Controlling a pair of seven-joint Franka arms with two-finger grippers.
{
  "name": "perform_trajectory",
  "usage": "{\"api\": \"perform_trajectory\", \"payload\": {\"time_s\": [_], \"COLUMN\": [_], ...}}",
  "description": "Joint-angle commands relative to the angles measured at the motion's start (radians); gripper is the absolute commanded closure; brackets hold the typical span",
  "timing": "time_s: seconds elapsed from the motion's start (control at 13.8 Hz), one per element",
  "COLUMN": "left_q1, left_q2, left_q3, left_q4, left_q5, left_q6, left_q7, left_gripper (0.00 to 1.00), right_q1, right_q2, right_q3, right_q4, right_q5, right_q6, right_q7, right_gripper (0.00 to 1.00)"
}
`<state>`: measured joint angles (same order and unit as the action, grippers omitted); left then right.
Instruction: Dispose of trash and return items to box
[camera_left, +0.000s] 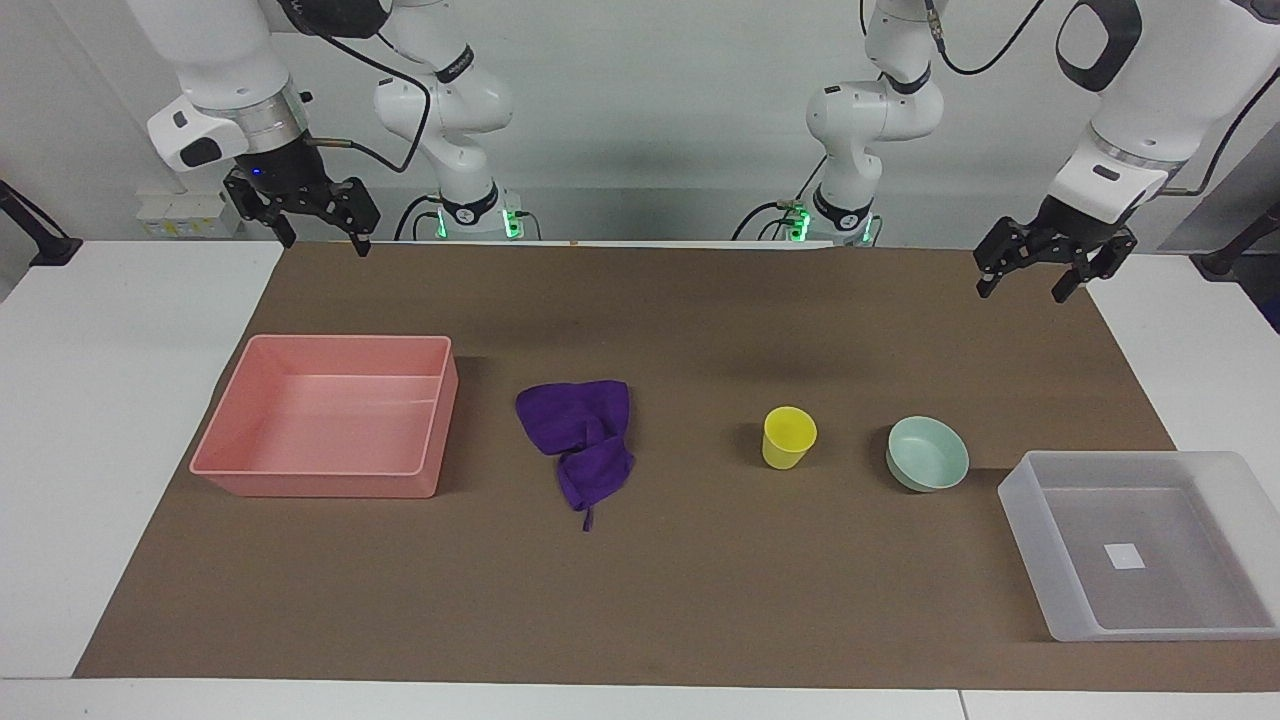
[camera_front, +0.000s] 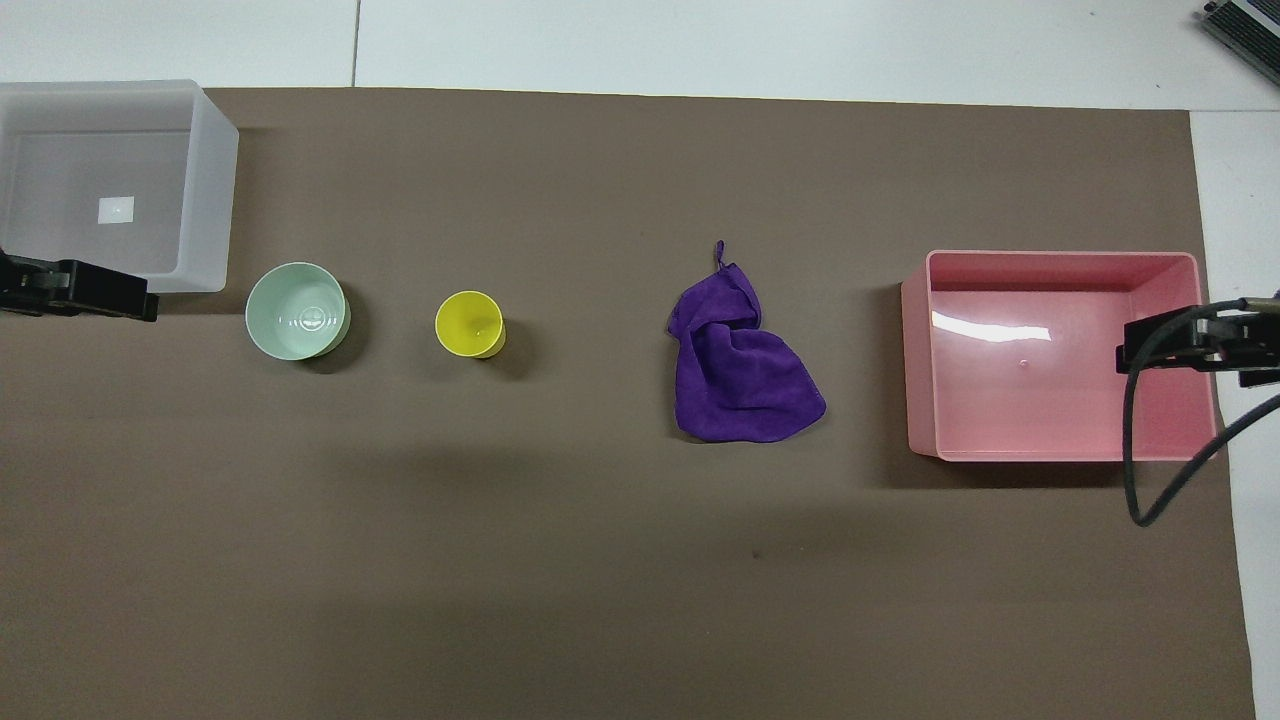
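Purple rag (camera_left: 580, 440) on mat, well apart from both raised, open pincers.

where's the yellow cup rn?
The yellow cup stands upright on the brown mat, between the purple rag and the mint bowl, toward the left arm's end.

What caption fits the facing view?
Both grippers, left and right, open aloft; rag, cup, bowl untouched.

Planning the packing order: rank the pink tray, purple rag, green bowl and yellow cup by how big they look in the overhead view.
1. Pink tray, clearly the largest.
2. Purple rag, crumpled, so its spread may understate it.
3. Green bowl.
4. Yellow cup, smallest.
All lie in a row about equally far from the camera, so the order seems reliable.
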<state>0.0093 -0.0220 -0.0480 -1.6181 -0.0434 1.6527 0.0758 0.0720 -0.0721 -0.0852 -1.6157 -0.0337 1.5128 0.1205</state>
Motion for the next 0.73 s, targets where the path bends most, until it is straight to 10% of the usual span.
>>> {"api": "perform_trajectory", "payload": {"time_s": [0.0, 0.65], "left_q1": [0.006, -0.002], "left_q2": [-0.013, -0.021], "left_q3": [-0.004, -0.006], "left_q4": [0.000, -0.048], "left_q5": [0.008, 0.010], "left_q6": [-0.021, 0.047], "left_q7": [0.007, 0.004], "left_gripper": [0.00, 0.00], "right_q1": [-0.015, -0.015], "right_q2": [-0.023, -0.023], "right_q3": [0.008, 0.008], "right_q4": [-0.026, -0.027], "right_q5": [0.003, 0.003], "right_q6": [0.012, 0.012], "right_q7": [-0.025, -0.025], "right_gripper": [0.00, 0.00]}}
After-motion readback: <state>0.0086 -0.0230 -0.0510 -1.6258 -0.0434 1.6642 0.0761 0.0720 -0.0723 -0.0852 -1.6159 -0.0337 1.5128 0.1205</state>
